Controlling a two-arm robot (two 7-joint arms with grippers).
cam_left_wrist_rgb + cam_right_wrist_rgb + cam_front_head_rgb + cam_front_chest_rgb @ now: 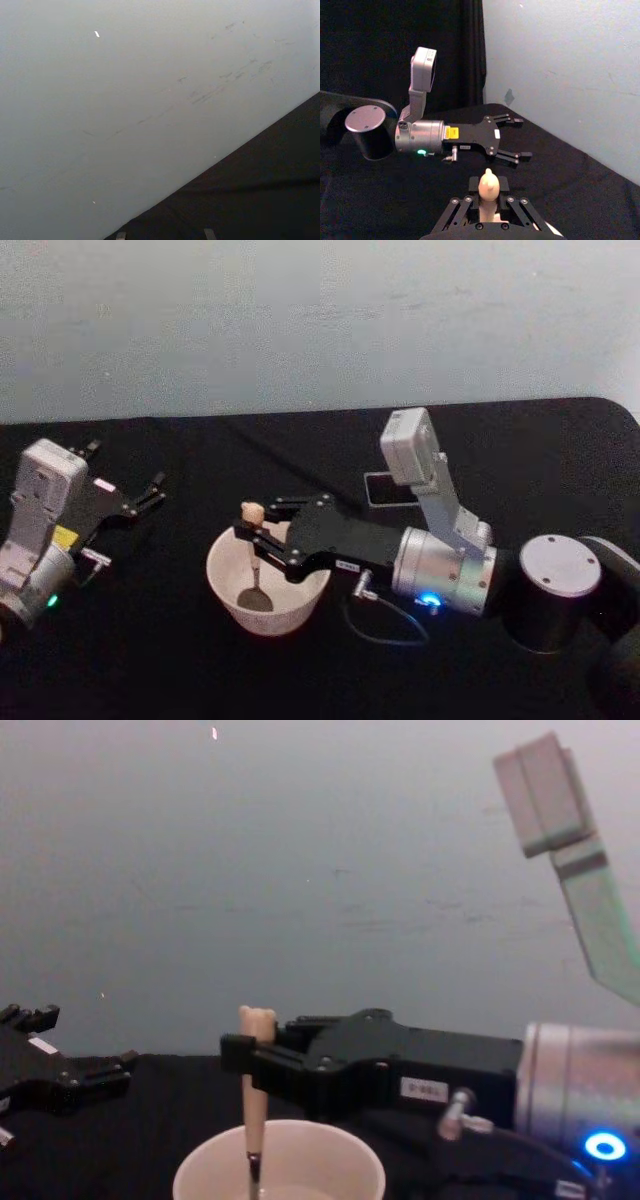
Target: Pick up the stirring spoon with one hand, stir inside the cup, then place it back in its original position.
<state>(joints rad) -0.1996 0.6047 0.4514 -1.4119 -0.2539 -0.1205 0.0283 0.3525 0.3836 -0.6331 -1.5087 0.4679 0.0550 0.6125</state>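
Observation:
The cream-white cup (225, 585) stands on the black table near the middle. The stirring spoon (256, 560) stands upright in it, its shiny bowl down near the cup's bottom and its beige handle above the rim. My right gripper (256, 537) reaches in from the right over the cup and is shut on the spoon's handle. From the chest, the spoon (251, 1085) dips into the cup (300, 1165) with the right gripper (248, 1055) clamped just below the handle's top. The right wrist view has the beige handle (488, 186) between the fingers. The dark grey square holder (376, 490) stands behind the right arm.
My left gripper (150, 490) is parked open at the table's left, also seen as the left gripper (516, 140) and at the chest view's left edge (60, 1065). A pale wall (125, 100) bounds the table at the back. The right arm's cable (380, 625) loops beside the cup.

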